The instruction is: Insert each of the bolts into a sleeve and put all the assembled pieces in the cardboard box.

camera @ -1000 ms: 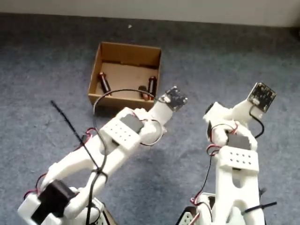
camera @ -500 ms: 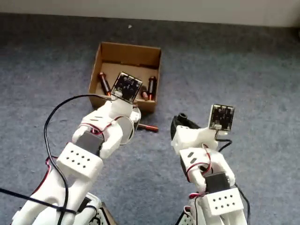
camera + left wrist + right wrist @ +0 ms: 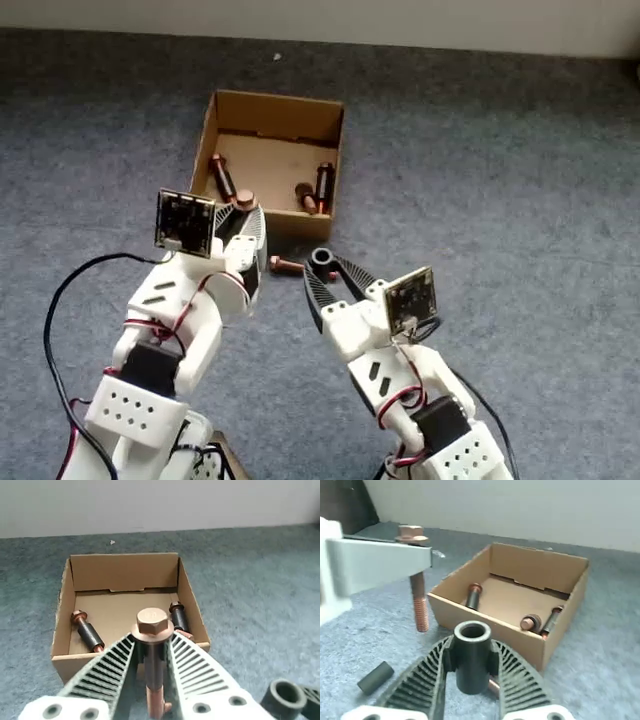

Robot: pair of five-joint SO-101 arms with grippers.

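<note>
My left gripper (image 3: 246, 216) (image 3: 151, 641) is shut on a copper bolt (image 3: 152, 630), held upright with its hex head on top, just in front of the cardboard box (image 3: 205, 150) (image 3: 125, 570). To its right, my right gripper (image 3: 322, 264) (image 3: 471, 649) is shut on a black sleeve (image 3: 471, 657) (image 3: 285, 697), bore facing up. The held bolt (image 3: 418, 597) hangs beside and slightly above that sleeve, apart from it. Three assembled pieces (image 3: 222, 178) (image 3: 325, 182) (image 3: 305, 197) lie inside the box.
A loose bolt (image 3: 287, 265) lies on the grey carpet between the two grippers, close to the box front. A spare black sleeve (image 3: 375, 676) lies on the carpet near the left gripper. Open carpet spreads to the right of the box.
The left arm swung left and drew back to the box front, now showing a bolt in its fingers. The right arm swung left toward it, now showing the sleeve.
</note>
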